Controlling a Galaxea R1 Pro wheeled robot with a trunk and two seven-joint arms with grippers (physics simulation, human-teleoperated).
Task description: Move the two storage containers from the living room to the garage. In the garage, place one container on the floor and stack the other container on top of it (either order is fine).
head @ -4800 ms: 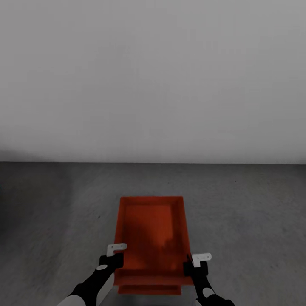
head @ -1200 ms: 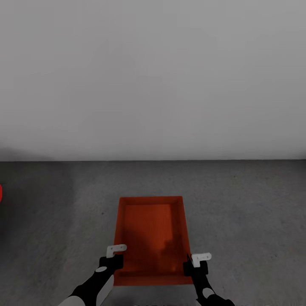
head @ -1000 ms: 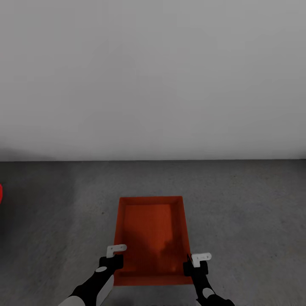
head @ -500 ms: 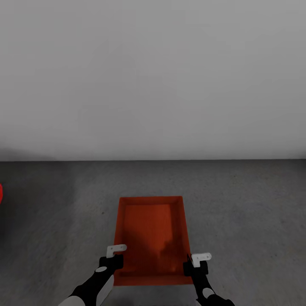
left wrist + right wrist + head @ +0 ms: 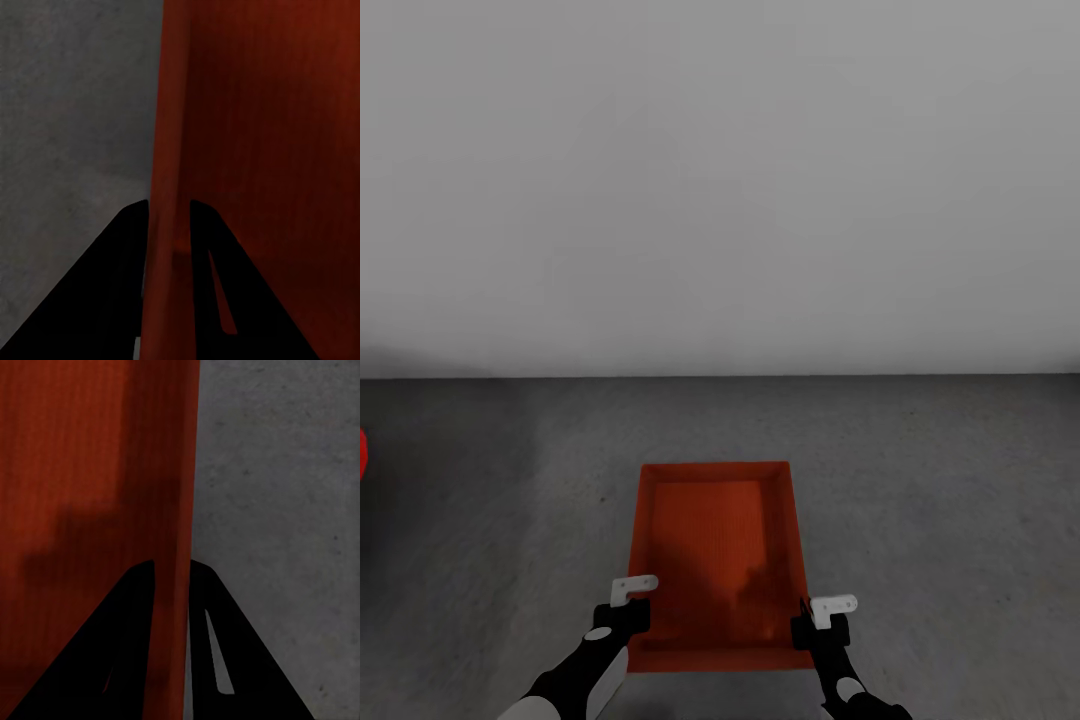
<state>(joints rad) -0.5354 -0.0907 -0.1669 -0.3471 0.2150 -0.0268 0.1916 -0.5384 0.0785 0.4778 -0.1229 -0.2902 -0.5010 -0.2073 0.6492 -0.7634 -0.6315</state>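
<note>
One red-orange open-top storage container (image 5: 715,550) lies level over the dark grey garage floor (image 5: 930,500), its long side running away from me. My left gripper (image 5: 632,612) is shut on its left wall near the front corner. My right gripper (image 5: 807,625) is shut on the right wall opposite. In the left wrist view the gripper (image 5: 166,225) has a black finger on each side of the thin red wall (image 5: 169,112). The right wrist view shows the same grip (image 5: 172,581) on the other wall (image 5: 184,465). Whether the container touches the floor I cannot tell. The other container is out of view.
A plain light grey wall (image 5: 720,180) rises ahead, meeting the floor a little beyond the container. A sliver of the red car (image 5: 362,455) shows at the left edge. Bare concrete extends to both sides of the container.
Over the last second nothing has moved. Since the oldest frame the view has shifted slightly: the red sliver has appeared at the left edge, and a red strip under the container's near edge is gone.
</note>
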